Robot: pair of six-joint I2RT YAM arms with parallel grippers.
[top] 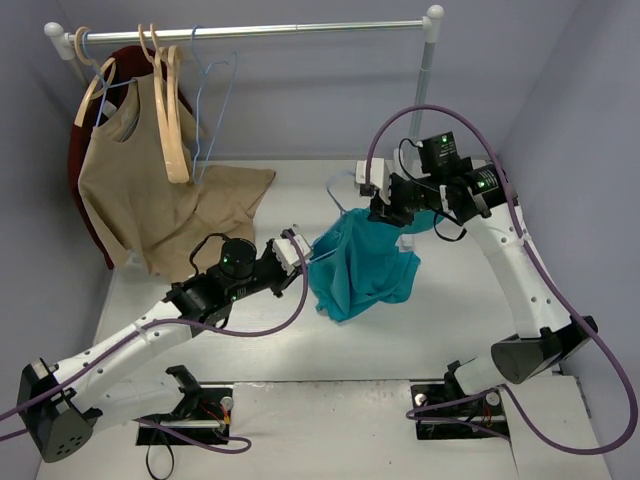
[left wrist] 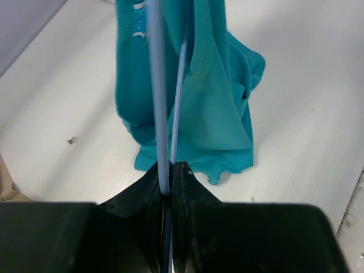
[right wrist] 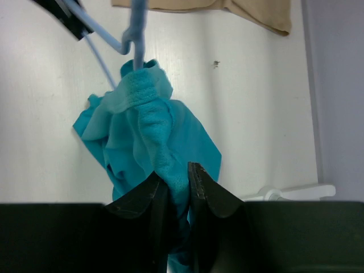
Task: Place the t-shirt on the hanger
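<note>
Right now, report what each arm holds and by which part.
Left jaws: the hanger, by its wire. Right jaws: the t-shirt, by a bunched fold.

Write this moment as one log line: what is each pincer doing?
left pincer: clamped on hanger wire | right pincer: pinching t-shirt cloth | t-shirt: bunched around hanger, not spread out

The t-shirt hides most of the hanger, cut off at the left wrist view's top.
</note>
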